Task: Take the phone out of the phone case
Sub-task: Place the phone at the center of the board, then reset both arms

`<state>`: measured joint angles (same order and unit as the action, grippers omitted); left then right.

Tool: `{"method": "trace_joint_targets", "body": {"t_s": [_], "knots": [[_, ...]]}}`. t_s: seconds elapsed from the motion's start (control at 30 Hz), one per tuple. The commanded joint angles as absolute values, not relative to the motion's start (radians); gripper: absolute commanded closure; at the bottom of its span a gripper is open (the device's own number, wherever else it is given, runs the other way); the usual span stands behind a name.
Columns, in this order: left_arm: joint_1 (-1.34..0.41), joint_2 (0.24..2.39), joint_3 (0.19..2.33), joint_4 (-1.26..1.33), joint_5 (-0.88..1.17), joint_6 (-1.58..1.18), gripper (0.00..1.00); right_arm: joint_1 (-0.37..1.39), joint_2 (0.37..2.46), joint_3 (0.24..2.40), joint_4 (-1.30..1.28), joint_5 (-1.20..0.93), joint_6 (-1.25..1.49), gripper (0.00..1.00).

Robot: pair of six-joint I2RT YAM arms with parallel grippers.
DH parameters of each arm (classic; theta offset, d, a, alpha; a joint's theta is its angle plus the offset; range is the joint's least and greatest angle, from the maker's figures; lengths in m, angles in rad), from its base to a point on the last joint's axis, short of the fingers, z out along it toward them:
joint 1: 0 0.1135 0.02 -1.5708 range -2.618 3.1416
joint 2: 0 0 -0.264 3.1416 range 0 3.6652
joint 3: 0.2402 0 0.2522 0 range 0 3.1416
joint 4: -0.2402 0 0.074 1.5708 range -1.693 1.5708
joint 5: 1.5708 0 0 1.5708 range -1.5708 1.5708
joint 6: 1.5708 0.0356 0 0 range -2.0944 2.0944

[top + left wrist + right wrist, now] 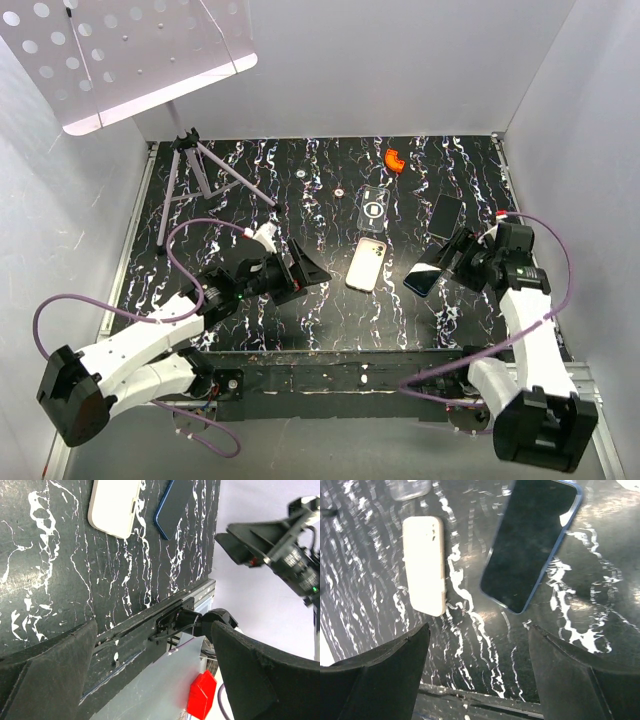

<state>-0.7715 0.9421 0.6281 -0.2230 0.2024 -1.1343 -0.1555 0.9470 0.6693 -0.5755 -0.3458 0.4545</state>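
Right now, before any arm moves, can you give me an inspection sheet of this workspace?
Surface: black marbled table, flat.
Job's things: cream phone, back up; blue phone, screen up, beside it, apart; which is cased, cannot tell.
Clutter: clear case, dark phone, orange piece, tripod.
Grippers: left gripper open, empty; right gripper open, empty, near the blue phone.
Cables: purple cables loop from both arms, off the phones.
Surroundings: white walls; perforated panel at upper left.

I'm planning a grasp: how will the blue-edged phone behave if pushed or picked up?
The blue-edged phone lies flat, screen up: it looks rigid and would probably slide, not tip or roll. Its glossy face may be slippery. Lying thin on the table, its edges likely offer little to catch.
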Motion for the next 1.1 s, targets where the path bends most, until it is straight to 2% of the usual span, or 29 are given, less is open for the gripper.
{"method": "trace_joint_targets", "body": {"t_s": [0.0,0.17,0.33,0.63,1.07], "knots": [[-0.769,0.994,0.679,-0.199,0.215,-1.118,0.02,-0.055,0.819,0.696,-0.641,-0.324,0.478,0.14],[-0.769,1.005,0.727,-0.212,0.193,-1.085,0.02,-0.002,0.666,0.695,-0.664,-0.347,0.506,0.13],[-0.769,0.992,0.827,-0.323,0.108,-0.977,0.02,0.032,0.539,0.794,-0.733,-0.324,0.52,0.12],[-0.77,0.901,1.043,-0.475,-0.132,-0.743,0.02,0.031,0.451,1.014,-0.88,-0.169,0.486,0.11],[-0.77,0.666,1.187,-0.502,-0.399,-0.483,0.02,0.031,0.334,1.112,-0.791,-0.14,0.469,0.09]]}}
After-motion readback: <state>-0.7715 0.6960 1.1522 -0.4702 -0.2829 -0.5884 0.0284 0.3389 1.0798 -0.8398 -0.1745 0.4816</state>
